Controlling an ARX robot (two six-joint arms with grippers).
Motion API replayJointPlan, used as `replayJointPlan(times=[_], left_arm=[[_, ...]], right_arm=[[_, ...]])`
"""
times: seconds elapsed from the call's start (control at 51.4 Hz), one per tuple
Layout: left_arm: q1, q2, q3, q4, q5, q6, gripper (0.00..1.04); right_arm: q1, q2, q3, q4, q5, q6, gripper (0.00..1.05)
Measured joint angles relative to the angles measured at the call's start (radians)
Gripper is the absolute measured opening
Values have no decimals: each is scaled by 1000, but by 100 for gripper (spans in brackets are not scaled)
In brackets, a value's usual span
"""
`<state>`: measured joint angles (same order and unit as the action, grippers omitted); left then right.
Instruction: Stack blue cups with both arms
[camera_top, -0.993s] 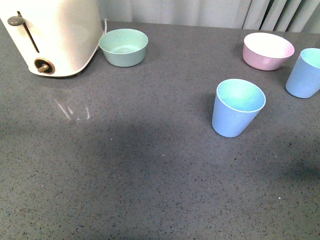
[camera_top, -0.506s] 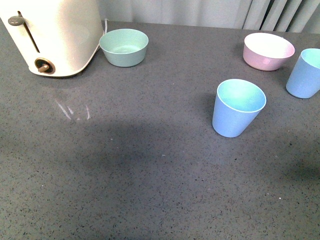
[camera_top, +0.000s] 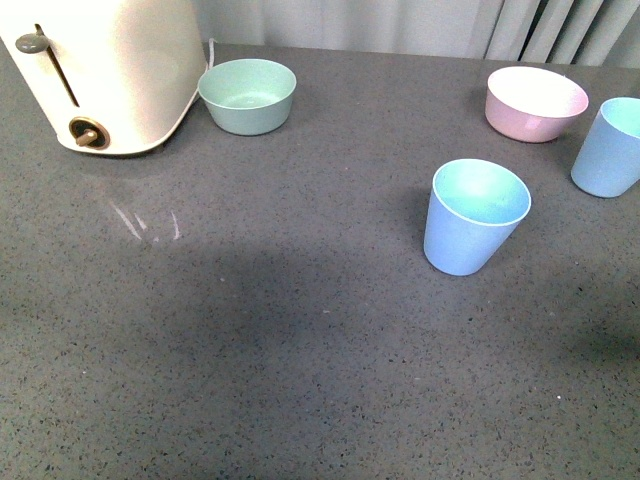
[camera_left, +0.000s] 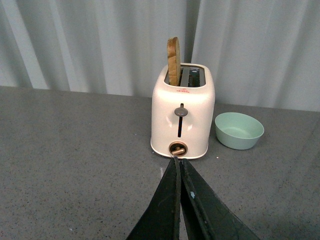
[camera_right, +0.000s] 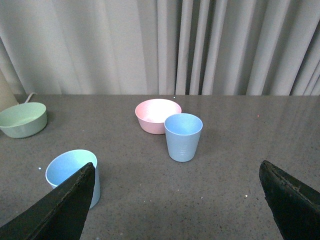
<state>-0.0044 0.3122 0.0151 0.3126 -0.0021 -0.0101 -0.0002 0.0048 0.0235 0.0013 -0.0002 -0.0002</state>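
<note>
Change: nothing on the table has shifted since the earlier frames; both cups stand where they did.
Table (camera_top: 300, 350): grey, speckled, carries everything.
Toaster (camera_top: 110, 60): cream, far left; toast slice (camera_left: 173, 60) upright in one slot.
Left gripper (camera_left: 178, 165): fingers pressed together, holding nothing, pointing at the toaster.
Right gripper (camera_right: 176, 167): fingers spread wide, nothing between them, facing the cups.
Mint bowl (camera_top: 247, 95): just beside the toaster.
Pink bowl (camera_top: 536, 102): far right.
Near blue cup (camera_top: 473, 218): upright, mid-right, alone.
Far blue cup (camera_top: 610, 147): upright, right edge, just beside the pink bowl, well apart from the near one.
</note>
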Motion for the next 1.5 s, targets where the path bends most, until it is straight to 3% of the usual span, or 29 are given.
replayJointPlan(times=[0.506, 0.584, 0.876, 0.974, 1.032, 1.11, 1.207, 1.285, 1.421, 1.499], left_arm=[[0, -142, 0, -142, 0, 0, 2], [0, -259, 0, -291, 0, 0, 2], [0, -303, 0, -311, 0, 0, 3], [0, -303, 0, -312, -1, 0, 20], [0, -303, 0, -312, 0, 0, 29], [0, -303, 0, -312, 0, 0, 43], [0, -303, 0, -312, 0, 0, 61], [0, -303, 0, -312, 0, 0, 73], [0, -303, 0, -312, 0, 1, 97], [0, -303, 0, -312, 0, 2, 95]], right_arm=[[0, 0, 0, 0, 0, 0, 96], [0, 0, 0, 0, 0, 0, 96], [0, 0, 0, 0, 0, 0, 96], [7, 147, 76, -186, 153, 123, 96], [-28, 244, 96, -175, 144, 147, 96], [-127, 467, 146, -29, 65, 151, 96], [-180, 705, 239, 151, 18, 92, 96], [-180, 923, 344, 264, -8, 5, 96], [-136, 1278, 542, 311, 3, -159, 96], [-106, 1416, 638, 285, 9, -230, 96]])
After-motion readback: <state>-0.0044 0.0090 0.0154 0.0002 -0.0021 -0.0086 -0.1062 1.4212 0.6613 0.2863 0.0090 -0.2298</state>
